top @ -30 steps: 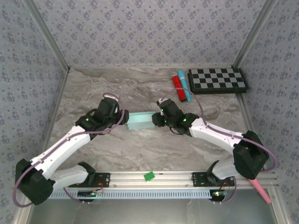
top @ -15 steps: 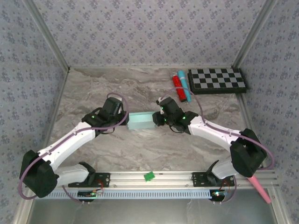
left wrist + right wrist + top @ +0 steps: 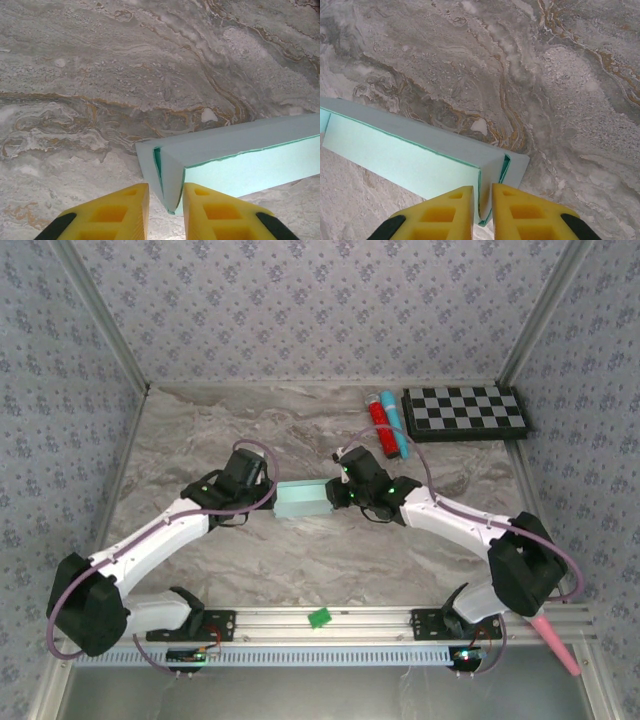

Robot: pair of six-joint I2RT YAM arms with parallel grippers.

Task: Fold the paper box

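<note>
The paper box (image 3: 303,500) is a pale aqua card folded into a long, flat rectangular shape, lying mid-table between both arms. My left gripper (image 3: 272,496) is at its left end. In the left wrist view, the yellow fingers (image 3: 122,210) close narrowly on the folded end flap of the box (image 3: 240,150), with the gripper (image 3: 166,192) astride the flap's tip. My right gripper (image 3: 336,496) is at the right end. In the right wrist view, this gripper (image 3: 483,192) pinches the end flap of the box (image 3: 395,155).
A black-and-white checkerboard (image 3: 466,412) lies at the back right, with a red tube (image 3: 379,425) and a slim blue tube (image 3: 396,428) beside it. A small green piece (image 3: 320,618) sits on the front rail. A pink object (image 3: 560,650) pokes out at the right base.
Both pairs of jaws have narrowed onto the box's end flaps. The left arm has shifted slightly toward the box. The box has stayed in place.
</note>
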